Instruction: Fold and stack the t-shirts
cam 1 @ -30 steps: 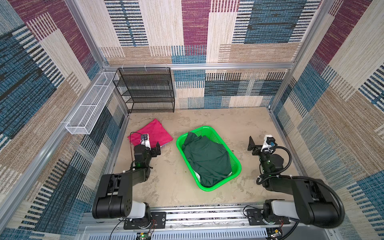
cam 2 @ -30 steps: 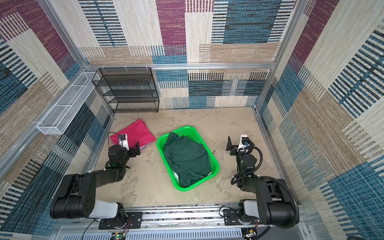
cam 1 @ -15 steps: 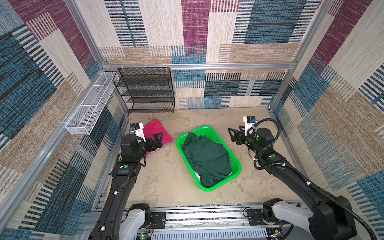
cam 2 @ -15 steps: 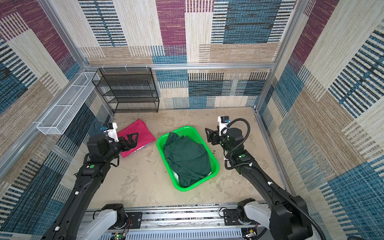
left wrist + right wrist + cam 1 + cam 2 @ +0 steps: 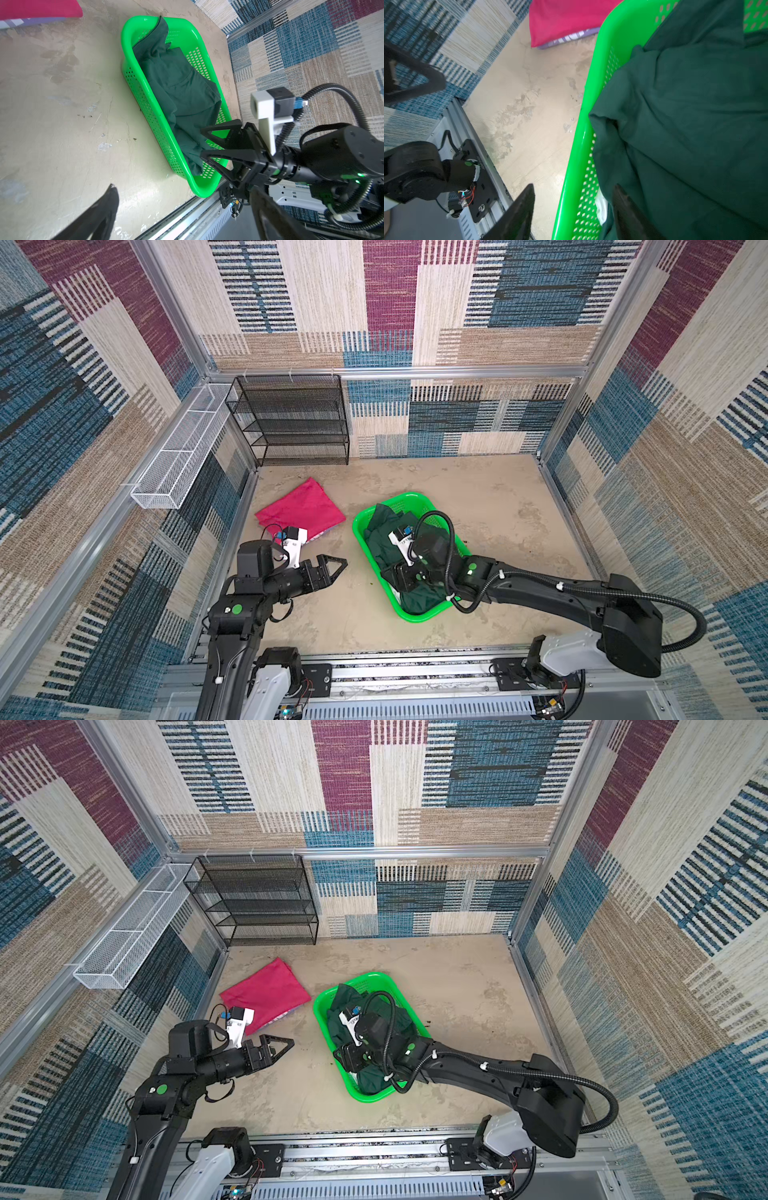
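Note:
The dark green t-shirt (image 5: 382,535) (image 5: 180,87) lies crumpled in the bright green basket (image 5: 419,616) at mid floor. The pink t-shirt (image 5: 301,508) (image 5: 266,988) lies folded flat at the back left. My right gripper (image 5: 401,576) (image 5: 574,186) hangs over the basket's near left side, open. Its jaws straddle the basket wall (image 5: 583,158), one finger outside over the floor and the other on the green cloth (image 5: 685,124). My left gripper (image 5: 338,566) is open and empty above bare floor, between the pink shirt and the basket.
A purple-and-white cloth edge (image 5: 566,38) shows under the pink shirt. A white scrap (image 5: 601,207) peeks from beneath the green shirt. A black wire shelf (image 5: 299,423) stands at the back wall and a white mesh tray (image 5: 178,456) hangs on the left wall. The mounting rail (image 5: 415,672) runs along the front.
Both arms unfolded from their rest poses. The right gripper swung left and down onto the basket's near side, its jaws narrowing. The left gripper moved toward the middle of the floor.

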